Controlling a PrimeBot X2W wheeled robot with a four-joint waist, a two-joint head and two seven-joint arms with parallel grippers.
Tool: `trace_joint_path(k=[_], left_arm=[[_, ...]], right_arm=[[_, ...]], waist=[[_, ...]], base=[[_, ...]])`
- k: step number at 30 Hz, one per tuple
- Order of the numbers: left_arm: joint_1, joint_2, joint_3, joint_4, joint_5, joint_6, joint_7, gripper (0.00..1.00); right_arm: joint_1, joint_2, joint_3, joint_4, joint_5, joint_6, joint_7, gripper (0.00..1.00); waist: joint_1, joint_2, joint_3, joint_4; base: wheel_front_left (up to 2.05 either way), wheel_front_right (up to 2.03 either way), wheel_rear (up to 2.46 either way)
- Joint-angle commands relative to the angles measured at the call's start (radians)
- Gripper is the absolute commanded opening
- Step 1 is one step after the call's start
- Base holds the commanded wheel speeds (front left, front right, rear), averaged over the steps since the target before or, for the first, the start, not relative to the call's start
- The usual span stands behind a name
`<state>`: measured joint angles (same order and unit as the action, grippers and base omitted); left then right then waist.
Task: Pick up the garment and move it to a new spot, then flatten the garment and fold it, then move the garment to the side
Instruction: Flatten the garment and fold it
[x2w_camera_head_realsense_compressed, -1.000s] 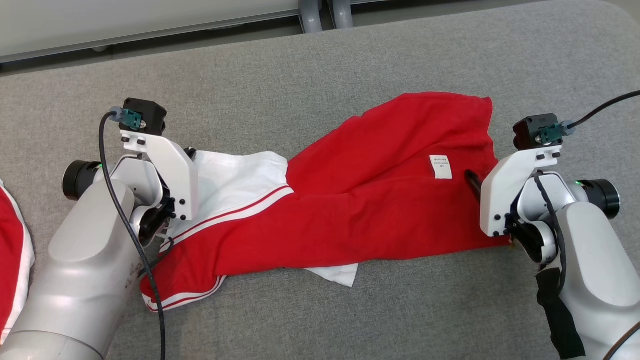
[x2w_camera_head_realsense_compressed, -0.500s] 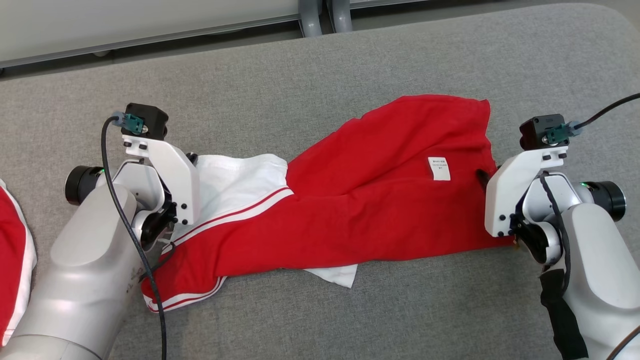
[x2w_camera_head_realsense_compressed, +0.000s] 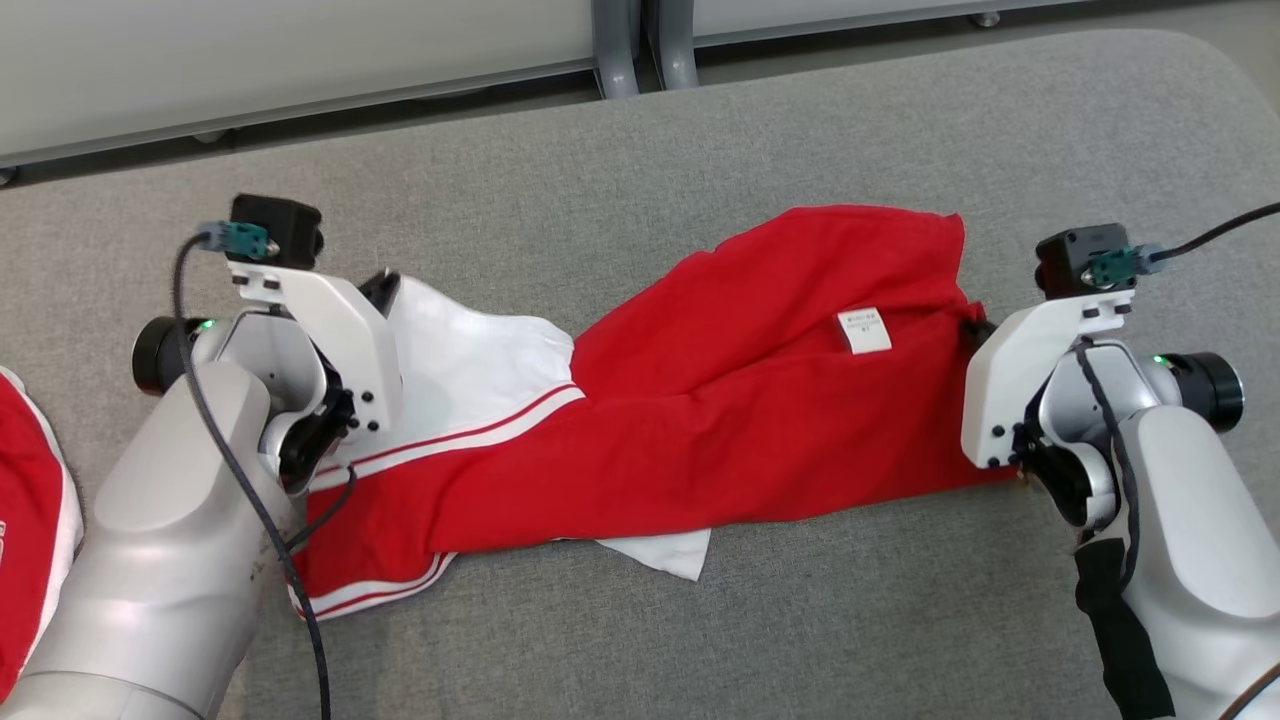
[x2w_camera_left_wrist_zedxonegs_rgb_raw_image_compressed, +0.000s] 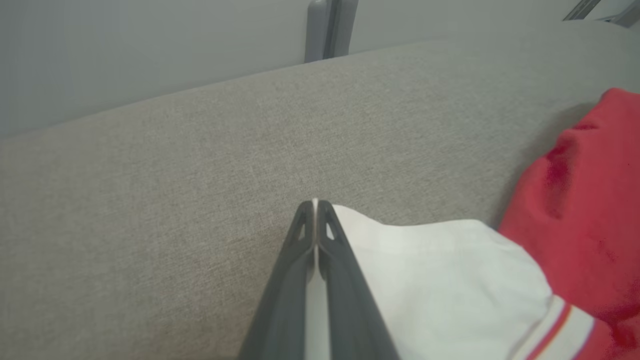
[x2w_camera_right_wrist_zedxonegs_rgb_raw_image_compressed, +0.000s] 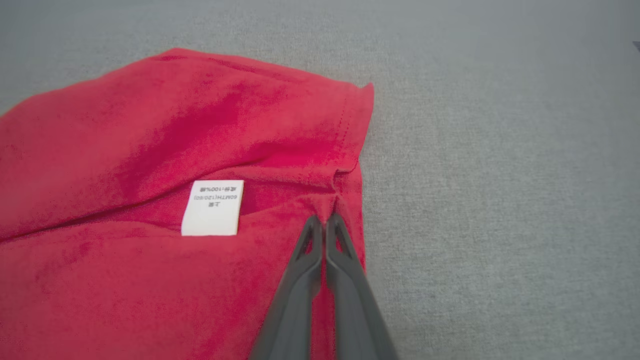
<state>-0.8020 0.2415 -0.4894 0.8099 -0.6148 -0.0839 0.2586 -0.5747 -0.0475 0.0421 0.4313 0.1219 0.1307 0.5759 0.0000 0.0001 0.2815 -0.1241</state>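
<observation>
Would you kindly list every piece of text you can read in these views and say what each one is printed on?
"100%": on the white care label sewn to the red garment, upside down in the right wrist view; the label's other characters are too small to read with certainty.
Dark marking on the left forearm, head view: too blurred to read.

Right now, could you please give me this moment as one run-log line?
left gripper: shut on garment, white end | right gripper: shut on garment, red hem | garment: rumpled, lying on grey surface
</observation>
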Motion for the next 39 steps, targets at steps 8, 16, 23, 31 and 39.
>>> trace_joint_path(k=[8, 16, 23, 31, 39], left_arm=[[-0.018, 0.012, 0.118, -0.204, -0.213, -0.046, -0.163, 0.0], [-0.084, 0.102, 0.163, -0.456, -0.335, -0.048, -0.261, 0.0], [-0.154, 0.123, 0.199, -0.58, -0.361, -0.044, -0.277, 0.0], [-0.259, 0.109, 0.23, -0.596, -0.364, -0.003, -0.283, 0.0], [-0.405, 0.111, 0.184, -0.499, -0.271, -0.026, -0.361, 0.0]], right_arm=[[-0.055, -0.006, -0.037, -0.089, 0.075, 0.0, -0.128, 0.0], [-0.131, -0.006, -0.095, -0.184, 0.047, 0.0, -0.192, 0.0], [-0.221, -0.007, -0.116, -0.238, 0.044, 0.0, -0.248, 0.0], [-0.342, -0.037, -0.083, -0.206, 0.073, 0.0, -0.215, 0.0], [-0.539, -0.057, 0.014, 0.008, 0.126, 0.0, -0.251, 0.0]], waist=[[0.0, -0.0001, -0.058, 0.001], [0.0, -0.0001, -0.115, 0.0], [0.0, -0.0001, -0.128, -0.004], [0.0, -0.0001, -0.056, -0.007], [0.0, -0.0001, 0.125, -0.014]], base=[[0.0, 0.0, 0.0], [0.0, 0.0, 0.0], [0.0, 0.0, 0.0], [0.0, 0.0, 0.0], [0.0, 0.0, 0.0]])
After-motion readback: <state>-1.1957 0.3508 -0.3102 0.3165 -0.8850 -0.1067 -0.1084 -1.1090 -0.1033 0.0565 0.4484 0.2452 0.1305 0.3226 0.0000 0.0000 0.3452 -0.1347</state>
